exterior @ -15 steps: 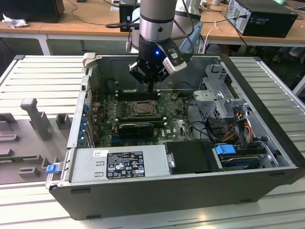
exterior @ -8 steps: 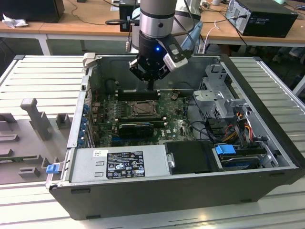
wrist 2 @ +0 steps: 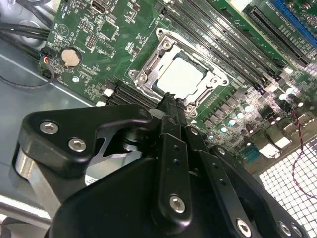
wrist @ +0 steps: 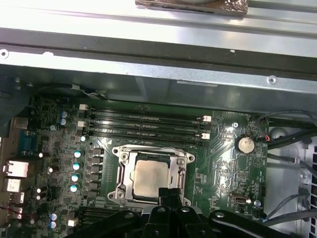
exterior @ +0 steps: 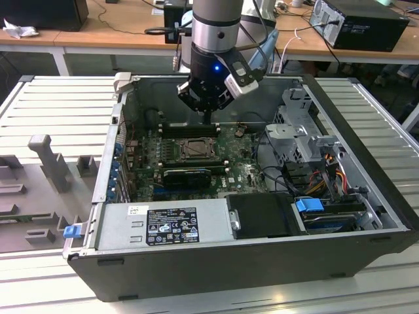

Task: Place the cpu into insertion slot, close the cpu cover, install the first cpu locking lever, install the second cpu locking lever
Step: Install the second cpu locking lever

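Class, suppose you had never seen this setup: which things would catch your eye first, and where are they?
The open computer case on the slatted bench, with the arm's tool reaching into it from above. Below the tool sits the green motherboard, where the pale silver chip lies in its socket inside a shiny metal frame, with the tool's tip close beside it.

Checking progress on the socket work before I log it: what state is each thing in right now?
cpu: seated flat in the insertion slot, top bare.
insertion slot: filled by the chip.
cpu cover: down, framing the chip.
gripper: jaws shut, empty, tip just above the socket's edge.
computer case: side panel off, lying open.
memory slots: empty.
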`<state>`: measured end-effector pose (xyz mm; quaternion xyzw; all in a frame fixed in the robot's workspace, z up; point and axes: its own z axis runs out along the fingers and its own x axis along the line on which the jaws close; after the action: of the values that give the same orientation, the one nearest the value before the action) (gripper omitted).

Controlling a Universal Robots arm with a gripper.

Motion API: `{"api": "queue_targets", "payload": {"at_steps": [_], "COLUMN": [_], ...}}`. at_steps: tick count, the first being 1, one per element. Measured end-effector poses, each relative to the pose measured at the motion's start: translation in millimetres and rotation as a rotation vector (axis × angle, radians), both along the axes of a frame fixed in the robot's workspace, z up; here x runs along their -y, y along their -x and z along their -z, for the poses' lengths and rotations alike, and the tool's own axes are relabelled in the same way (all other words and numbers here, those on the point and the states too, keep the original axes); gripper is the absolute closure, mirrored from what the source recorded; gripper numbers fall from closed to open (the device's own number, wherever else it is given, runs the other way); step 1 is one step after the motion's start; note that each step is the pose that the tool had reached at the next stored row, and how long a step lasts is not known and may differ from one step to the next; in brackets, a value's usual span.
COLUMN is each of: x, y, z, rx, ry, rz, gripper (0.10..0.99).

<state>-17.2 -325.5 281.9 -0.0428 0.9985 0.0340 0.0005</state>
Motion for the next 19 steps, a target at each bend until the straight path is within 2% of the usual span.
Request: {"api": "queue_targets", "payload": {"at_steps": [4,8,19], "x": [0.0,0.0,0.1], "y": [0.0,0.0,0.5], "z": [-0.5,-9.3,-10.8], "rx": [0.0,0.0,0.0001], "ry": [0.001,0.002,0.003], "rz": [0.0,0.0,0.0], "gripper": [0.98,0.98,0.98]}}
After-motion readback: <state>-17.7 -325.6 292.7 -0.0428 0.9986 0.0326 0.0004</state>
